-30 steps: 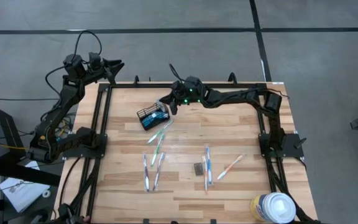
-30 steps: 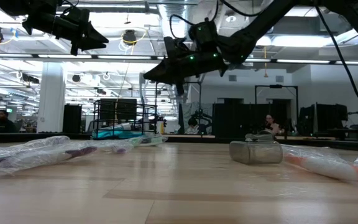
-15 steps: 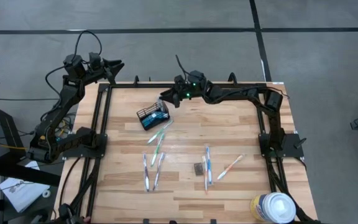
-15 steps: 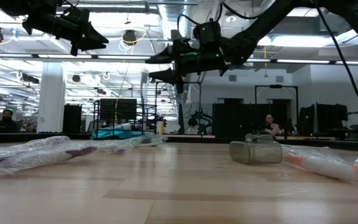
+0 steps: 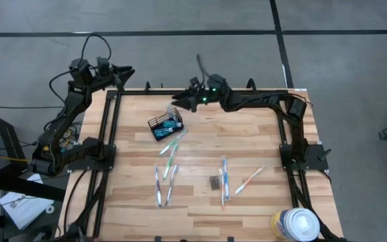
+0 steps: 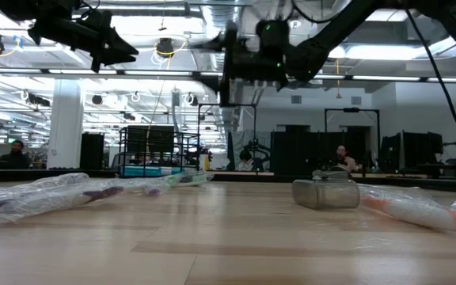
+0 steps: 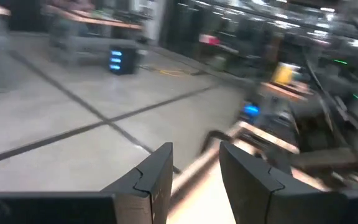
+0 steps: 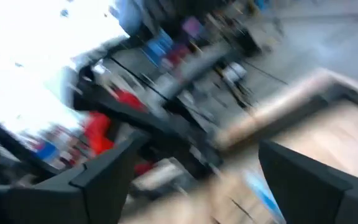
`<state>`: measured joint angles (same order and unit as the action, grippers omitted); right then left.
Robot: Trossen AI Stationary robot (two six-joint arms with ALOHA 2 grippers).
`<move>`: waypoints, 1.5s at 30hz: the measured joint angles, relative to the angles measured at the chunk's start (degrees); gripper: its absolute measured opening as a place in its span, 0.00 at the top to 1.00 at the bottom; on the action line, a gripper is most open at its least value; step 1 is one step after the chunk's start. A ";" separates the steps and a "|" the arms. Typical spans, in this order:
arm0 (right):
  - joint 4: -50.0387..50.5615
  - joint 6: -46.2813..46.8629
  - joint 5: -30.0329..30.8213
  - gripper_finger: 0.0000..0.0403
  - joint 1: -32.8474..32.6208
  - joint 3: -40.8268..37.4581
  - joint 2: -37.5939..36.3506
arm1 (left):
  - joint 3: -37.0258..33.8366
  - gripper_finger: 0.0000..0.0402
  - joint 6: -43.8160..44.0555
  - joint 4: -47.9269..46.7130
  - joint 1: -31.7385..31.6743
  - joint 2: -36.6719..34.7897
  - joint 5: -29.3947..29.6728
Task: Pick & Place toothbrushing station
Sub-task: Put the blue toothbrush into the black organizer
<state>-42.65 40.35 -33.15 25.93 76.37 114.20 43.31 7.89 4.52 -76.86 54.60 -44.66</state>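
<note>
The black wire-mesh caddy (image 5: 165, 126) stands on the wooden table toward its far left, with a blue tube in it; in the low view the caddy (image 6: 153, 150) shows far back. Several wrapped toothbrushes lie flat on the table: one pair (image 5: 172, 144) beside the caddy, two (image 5: 163, 185) nearer the front, two more (image 5: 224, 178) and one (image 5: 249, 180) to the right. My right gripper (image 5: 179, 101) hangs open above the table's far edge, just beyond the caddy, with nothing between its fingers (image 8: 303, 177). My left gripper (image 5: 127, 69) waits open, high over the far left corner.
A small dark grey block (image 5: 214, 182) sits just left of the right-hand toothbrushes, and shows in the low view (image 6: 325, 192). A large white round canister (image 5: 295, 224) stands at the near right corner. Black frame rails (image 5: 110, 128) run along the table's sides. People sit in the room behind.
My right gripper has opened, risen and drawn back from the caddy's right end toward the table's far edge, turning as it went. The caddy and the toothbrushes have stayed where they were.
</note>
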 joint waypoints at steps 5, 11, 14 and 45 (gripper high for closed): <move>-0.85 6.62 -1.83 0.27 -1.21 0.16 -6.58 | 0.04 0.68 4.64 -1.79 5.60 1.38 -15.81; 40.21 -3.92 -0.04 0.33 -7.28 0.23 -21.18 | 0.04 0.68 2.97 -3.48 23.66 1.39 -7.37; 67.24 -5.92 11.77 0.35 -12.69 0.21 -26.47 | 0.04 0.68 2.11 -3.33 32.05 2.18 1.85; 83.64 38.96 31.25 0.35 -31.98 -11.82 -12.93 | 1.33 0.77 -1.65 -3.15 34.84 -3.13 14.44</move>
<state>40.98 79.32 -1.90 -6.04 64.55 101.28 44.64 6.24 1.38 -42.02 51.47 -30.22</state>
